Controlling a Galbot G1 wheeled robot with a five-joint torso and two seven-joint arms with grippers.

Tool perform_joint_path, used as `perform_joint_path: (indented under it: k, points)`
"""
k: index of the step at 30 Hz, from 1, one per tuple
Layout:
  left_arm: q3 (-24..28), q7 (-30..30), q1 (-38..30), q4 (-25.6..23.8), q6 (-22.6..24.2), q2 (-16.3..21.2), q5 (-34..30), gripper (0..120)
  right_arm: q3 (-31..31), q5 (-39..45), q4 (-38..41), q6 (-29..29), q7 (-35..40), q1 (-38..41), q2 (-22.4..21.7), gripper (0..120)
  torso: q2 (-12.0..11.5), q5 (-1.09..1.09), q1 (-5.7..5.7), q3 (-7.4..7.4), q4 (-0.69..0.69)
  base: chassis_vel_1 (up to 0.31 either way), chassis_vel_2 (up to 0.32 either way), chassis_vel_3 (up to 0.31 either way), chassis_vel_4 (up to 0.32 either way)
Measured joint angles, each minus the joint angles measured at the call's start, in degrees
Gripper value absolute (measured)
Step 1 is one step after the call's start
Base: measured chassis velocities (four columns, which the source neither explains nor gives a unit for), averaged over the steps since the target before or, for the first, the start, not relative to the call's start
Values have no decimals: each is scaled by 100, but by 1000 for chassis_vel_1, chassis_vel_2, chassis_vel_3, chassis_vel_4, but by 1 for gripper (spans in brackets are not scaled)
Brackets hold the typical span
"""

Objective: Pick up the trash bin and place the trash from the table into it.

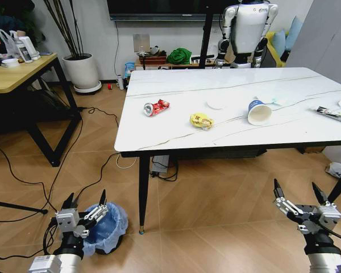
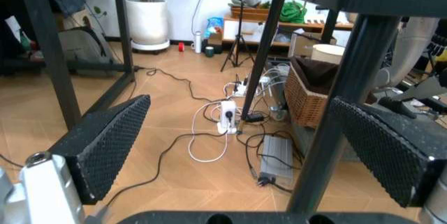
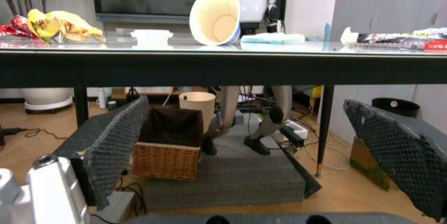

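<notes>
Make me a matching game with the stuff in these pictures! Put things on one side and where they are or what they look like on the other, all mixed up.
Things:
1. crushed red can
2. crumpled yellow wrapper
3. white-and-blue paper cup
4. small dark trash bin with a light-blue bag

Places or states:
A. on the floor, beside the left gripper
B. lying on its side, open end facing the robot
C. nearest the white marble table's left end
D. between the can and the cup

Pairs: 1-C, 2-D, 3-B, 4-A
</notes>
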Motion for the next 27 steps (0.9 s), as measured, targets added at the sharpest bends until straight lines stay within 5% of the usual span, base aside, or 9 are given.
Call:
perform_joint_path:
  k: [27]
  points:
    - [-65,-162,142,128,57,-146,-148,100,-109,-90,-218,105,-75,52,36,100,-624,0,-243,-382,0,0,0,0,0]
